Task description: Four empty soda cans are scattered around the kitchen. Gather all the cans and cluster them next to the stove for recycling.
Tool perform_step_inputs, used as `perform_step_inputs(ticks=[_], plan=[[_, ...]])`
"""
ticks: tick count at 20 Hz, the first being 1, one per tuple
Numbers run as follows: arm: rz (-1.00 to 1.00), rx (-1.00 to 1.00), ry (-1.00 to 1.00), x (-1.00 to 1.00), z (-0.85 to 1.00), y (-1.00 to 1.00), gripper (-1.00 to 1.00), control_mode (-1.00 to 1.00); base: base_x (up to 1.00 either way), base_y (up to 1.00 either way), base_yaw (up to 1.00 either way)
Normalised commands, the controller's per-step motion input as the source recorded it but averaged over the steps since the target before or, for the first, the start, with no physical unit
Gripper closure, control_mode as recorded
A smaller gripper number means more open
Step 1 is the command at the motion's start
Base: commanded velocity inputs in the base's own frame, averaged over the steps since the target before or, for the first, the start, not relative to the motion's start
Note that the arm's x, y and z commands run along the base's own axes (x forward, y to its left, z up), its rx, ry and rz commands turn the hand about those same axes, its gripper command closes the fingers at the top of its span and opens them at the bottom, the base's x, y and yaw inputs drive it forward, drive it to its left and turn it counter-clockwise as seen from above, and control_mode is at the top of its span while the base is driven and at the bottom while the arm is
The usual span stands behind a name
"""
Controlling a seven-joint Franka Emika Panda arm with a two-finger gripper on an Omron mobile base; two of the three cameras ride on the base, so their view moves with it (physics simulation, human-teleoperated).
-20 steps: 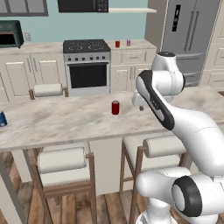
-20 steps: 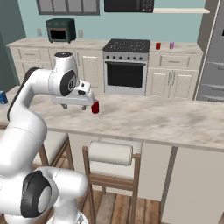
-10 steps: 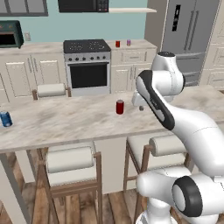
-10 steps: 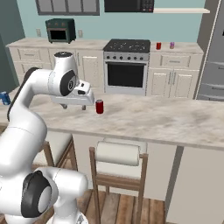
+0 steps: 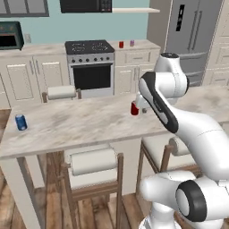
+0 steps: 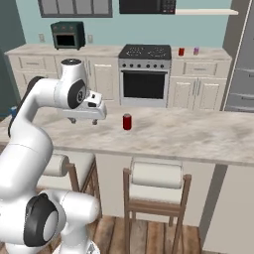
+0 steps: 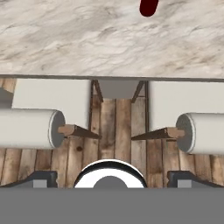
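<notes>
A red soda can (image 5: 134, 108) (image 6: 127, 121) stands on the marble island (image 5: 76, 123), and its edge shows at the top of the hand view (image 7: 148, 6). My gripper (image 6: 84, 120) (image 7: 112, 177) hovers over the floor in front of the island, short of this can, open and empty. At the island's left end stands a blue can (image 5: 20, 122). A second red can (image 5: 121, 44) (image 6: 181, 51) and a purple-pink can (image 5: 132, 43) (image 6: 196, 51) sit on the back counter right of the silver stove (image 5: 89, 62) (image 6: 145, 74).
Wooden stools with cream cushions (image 5: 94, 161) (image 6: 156, 176) stand along the island's near side, another one (image 5: 61, 92) on the far side. A dark-green toaster oven (image 6: 68, 34) sits on the back counter, a microwave (image 5: 85, 5) hangs above the stove, and a fridge (image 5: 192, 36) stands at right.
The whole picture has shifted: the base has driven sideways, so the island, cans and stove now sit further right in both base views. The gripper stays open, short of the red can.
</notes>
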Motion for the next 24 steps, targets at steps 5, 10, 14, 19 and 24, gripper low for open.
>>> perform_step_inputs(ticks=[5, 10, 14, 19, 24], plan=[[0.00, 0.00, 0.00, 0.00, 0.00, 0.00, -1.00, 1.00, 0.08, 0.66, -0.03], [0.00, 0.00, 0.00, 0.00, 0.00, 0.00, -1.00, 1.00, 0.11, 0.67, 0.00], [0.00, 0.00, 0.00, 0.00, 0.00, 0.00, -1.00, 1.00, 0.20, 0.65, -0.03], [0.00, 0.00, 0.00, 0.00, 0.00, 0.00, -1.00, 1.00, 0.31, 0.59, -0.06], [0.00, 0.00, 0.00, 0.00, 0.00, 0.00, -1.00, 1.00, 0.32, 0.60, -0.05]])
